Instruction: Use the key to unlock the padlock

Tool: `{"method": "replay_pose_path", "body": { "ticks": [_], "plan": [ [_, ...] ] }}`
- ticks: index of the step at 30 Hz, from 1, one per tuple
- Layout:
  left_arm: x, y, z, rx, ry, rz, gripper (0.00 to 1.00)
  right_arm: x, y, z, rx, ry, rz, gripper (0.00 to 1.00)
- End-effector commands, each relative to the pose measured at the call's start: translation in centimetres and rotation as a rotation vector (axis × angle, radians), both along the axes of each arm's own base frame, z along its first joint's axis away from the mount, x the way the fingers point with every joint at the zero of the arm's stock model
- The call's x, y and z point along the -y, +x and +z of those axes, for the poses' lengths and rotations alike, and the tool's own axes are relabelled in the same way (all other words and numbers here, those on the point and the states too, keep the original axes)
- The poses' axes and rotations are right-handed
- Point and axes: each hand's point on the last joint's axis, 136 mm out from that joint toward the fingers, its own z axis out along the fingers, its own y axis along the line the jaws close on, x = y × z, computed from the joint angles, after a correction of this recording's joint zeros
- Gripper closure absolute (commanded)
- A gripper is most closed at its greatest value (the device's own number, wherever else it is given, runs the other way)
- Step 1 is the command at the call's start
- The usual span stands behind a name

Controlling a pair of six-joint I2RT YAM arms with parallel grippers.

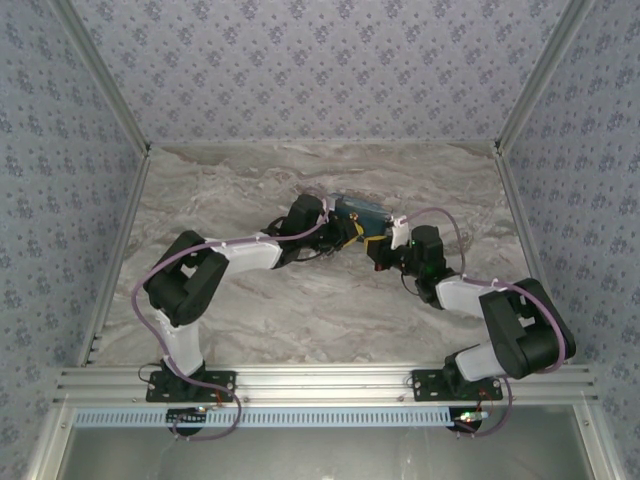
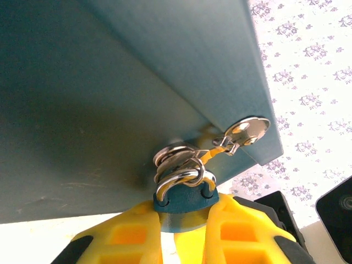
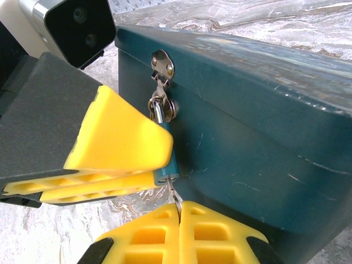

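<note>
Both arms meet at the dark teal box (image 1: 360, 210) mid-worktop (image 1: 300, 310), the left arm coming in from the left and the right arm from the right. Left hand (image 2: 184, 223) is clamped narrow on the padlock (image 2: 184, 199): its yellow fingers (image 2: 124, 236) pinch the blue body from both sides, with the shackle (image 2: 179, 177) pointing away from the hand. Shackle is closed, both legs in the body, and it's threaded through the metal loop on the box front. The silver hasp (image 2: 247, 131) runs from the lid edge down to that loop. Padlock sits against the front wall of the box, near a corner. Right hand (image 3: 180, 212) is fully closed, pads pressed flat together on the key (image 3: 175, 192), and only a thin sliver of metal sticks out past the fingertips. In the right wrist view that sliver runs straight up to the underside of the padlock body and touches it, right at the edge of the left hand's finger. Looks like the tip is at the keyhole. The joint is tiny and partly covered, so I can't say if it's seated. Left wrist camera (image 3: 74, 25) sits top left in that view, close beside the box corner.
</note>
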Motion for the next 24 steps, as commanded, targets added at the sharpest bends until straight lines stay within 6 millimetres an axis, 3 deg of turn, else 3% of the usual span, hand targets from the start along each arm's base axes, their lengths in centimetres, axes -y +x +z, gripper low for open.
{"method": "replay_pose_path", "body": {
  "ticks": [1, 5, 11, 24],
  "plan": [
    [0.3, -2.2, -2.9, -0.071, 0.067, -0.069, 0.88, 0.7, 2.5, 6.3, 0.19, 0.075, -0.042, 1.0],
    [0.5, -2.2, -2.8, -0.073, 0.055, -0.076, 0.88, 0.4, 2.6, 6.6, 0.188, 0.071, -0.032, 1.0],
    [0.6, -2.2, -2.6, -0.069, 0.045, -0.078, 0.88, -0.2, 2.6, 5.2, 0.157, 0.047, -0.032, 1.0],
    [-0.4, -1.9, -2.4, -0.059, 0.047, -0.049, 0.87, -0.1, 0.8, -0.2, 0.042, -0.033, -0.029, 1.0]
  ]
}}
